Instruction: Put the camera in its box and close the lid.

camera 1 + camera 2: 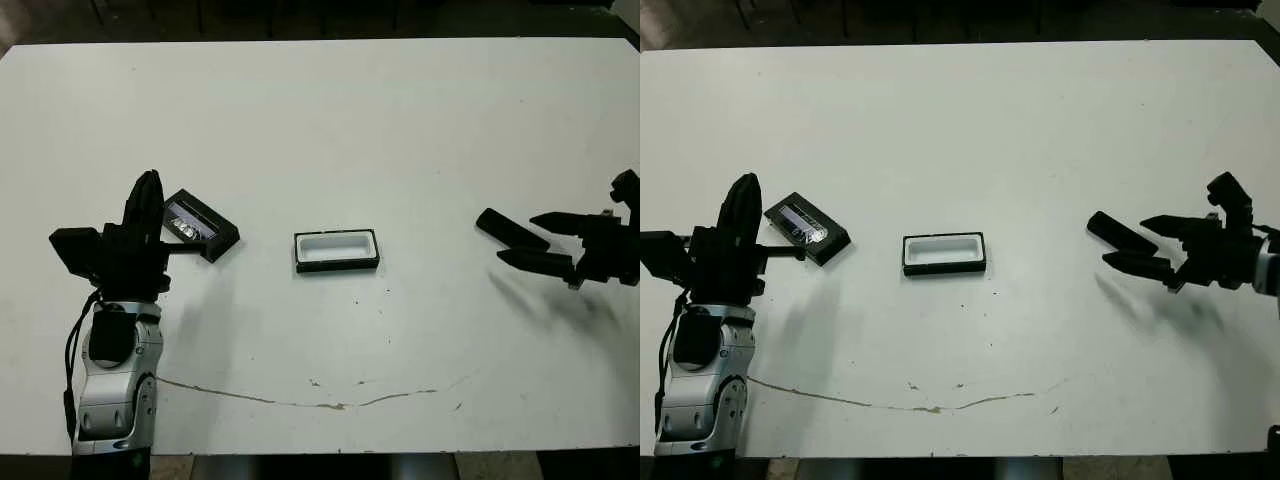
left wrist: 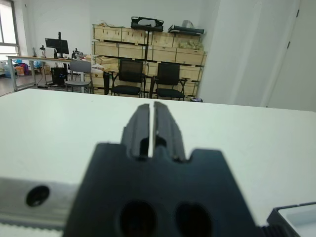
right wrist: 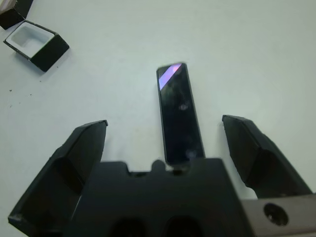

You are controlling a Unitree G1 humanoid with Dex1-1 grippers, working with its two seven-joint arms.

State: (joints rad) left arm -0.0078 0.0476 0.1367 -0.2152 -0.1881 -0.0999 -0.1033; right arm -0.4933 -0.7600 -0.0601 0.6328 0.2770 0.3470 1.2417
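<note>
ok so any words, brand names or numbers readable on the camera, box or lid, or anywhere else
None can be read.
Camera: glossy black face with a purple glint, no text visible.
Box: plain black walls and white lining, no label.
Lid: pale marks on its shiny face, too small and blurred to read.
Cartons on the far shelves in the left wrist view: any print is too small to tell.
</note>
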